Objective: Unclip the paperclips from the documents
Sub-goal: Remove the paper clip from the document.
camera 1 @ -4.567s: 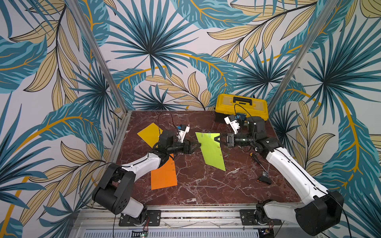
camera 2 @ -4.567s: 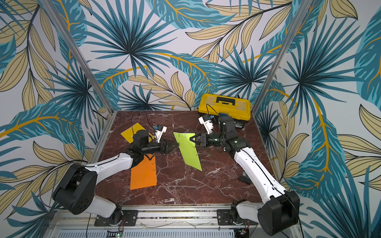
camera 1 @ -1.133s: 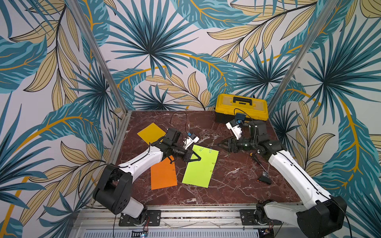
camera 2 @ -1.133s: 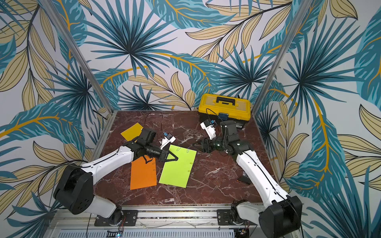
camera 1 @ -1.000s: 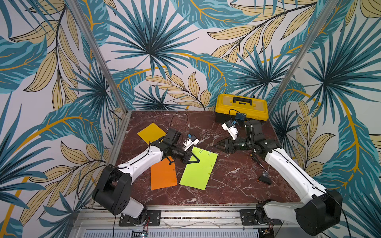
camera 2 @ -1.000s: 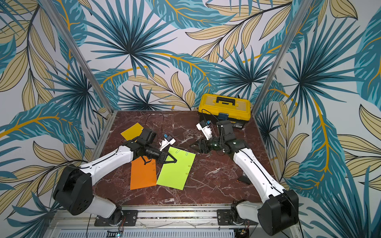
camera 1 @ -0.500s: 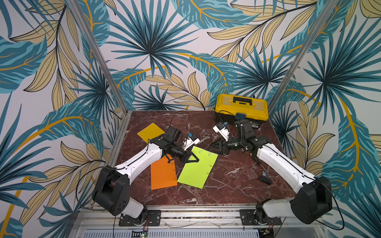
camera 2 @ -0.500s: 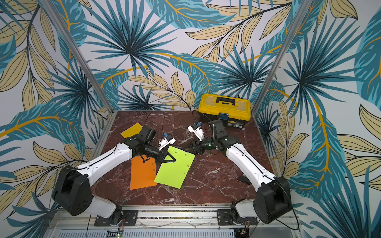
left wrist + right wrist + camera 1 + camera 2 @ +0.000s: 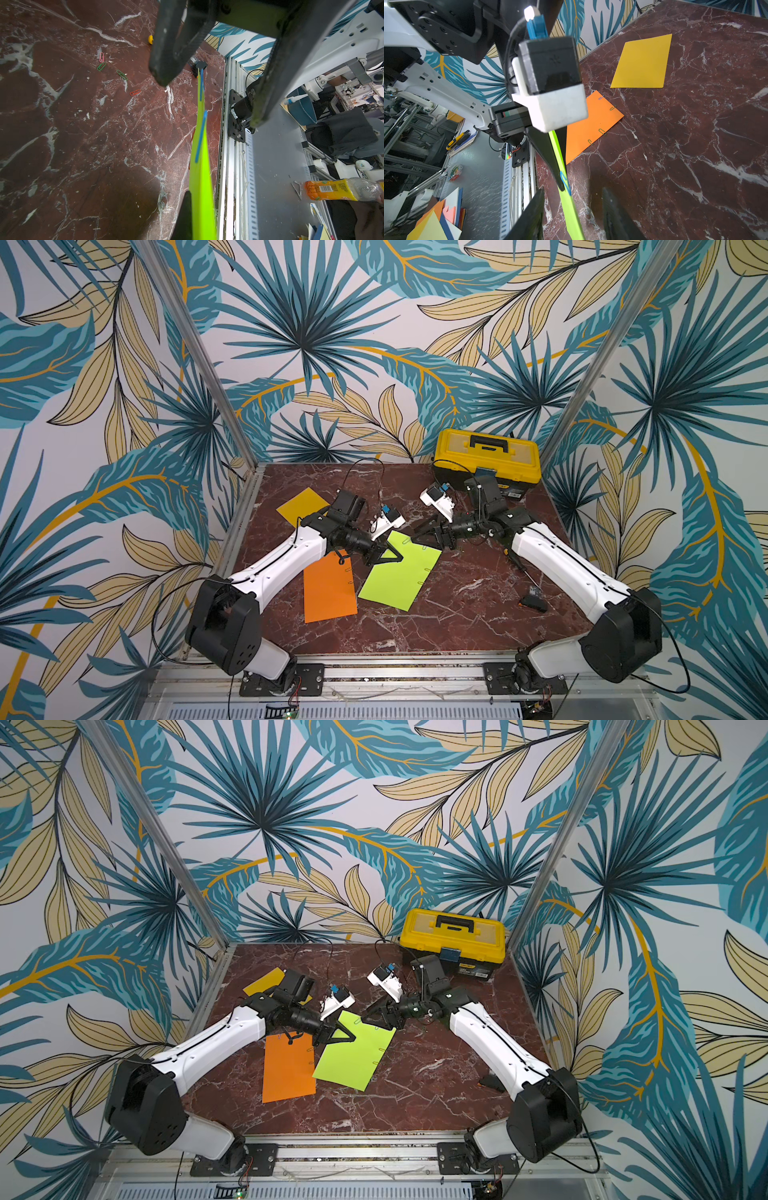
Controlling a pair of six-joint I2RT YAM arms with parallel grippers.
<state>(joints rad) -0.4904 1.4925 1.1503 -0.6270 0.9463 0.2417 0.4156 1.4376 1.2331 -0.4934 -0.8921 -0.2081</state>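
Note:
My left gripper (image 9: 395,558) is shut on the near-left edge of the lime green document (image 9: 401,574) and holds it tilted off the table; it shows edge-on in the left wrist view (image 9: 202,176). Blue paperclips (image 9: 200,137) sit on that edge. My right gripper (image 9: 573,199) is open, its fingers either side of the green document's far corner next to a blue paperclip (image 9: 565,182), not touching it. The orange document (image 9: 328,593) lies flat with several paperclips (image 9: 601,131) on its edge. The golden yellow document (image 9: 301,504) lies at the back left.
A yellow-and-black toolbox (image 9: 486,460) stands at the back right. Loose coloured paperclips (image 9: 122,74) lie on the marble right of the green sheet. A screwdriver (image 9: 519,564) and a small black part (image 9: 532,603) lie under the right arm.
The right gripper has moved left to the green sheet's far corner and its jaws have opened partway. The left gripper has taken hold of the sheet, which has swung round.

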